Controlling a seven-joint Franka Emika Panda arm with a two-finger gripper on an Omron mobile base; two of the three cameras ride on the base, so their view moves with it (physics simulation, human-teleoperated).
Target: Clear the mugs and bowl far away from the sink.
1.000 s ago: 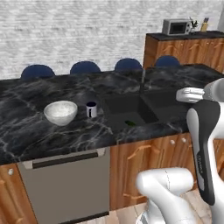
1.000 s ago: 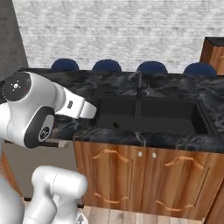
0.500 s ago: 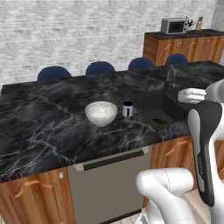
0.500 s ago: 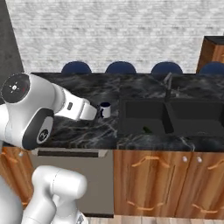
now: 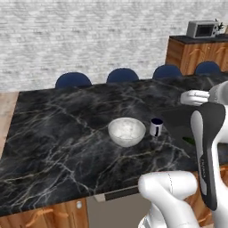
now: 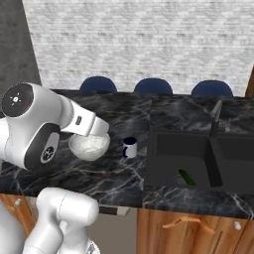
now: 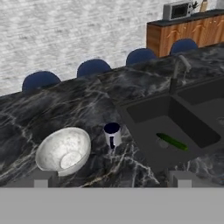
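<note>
arm point(image 5: 209, 147): glossy white rounded shells | joints: dark grey bands | joint cap point(image 6: 19, 99): black disc, small red marks

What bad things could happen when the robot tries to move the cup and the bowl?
The white mug stands close to the edge of the sink, so a clumsy nudge might tip it into the basin. The bowl sits right beside the mug, so the wide open jaws of the gripper might bump one while reaching for the other. The bowl is round and wide, so it might slip when gripped.
</note>
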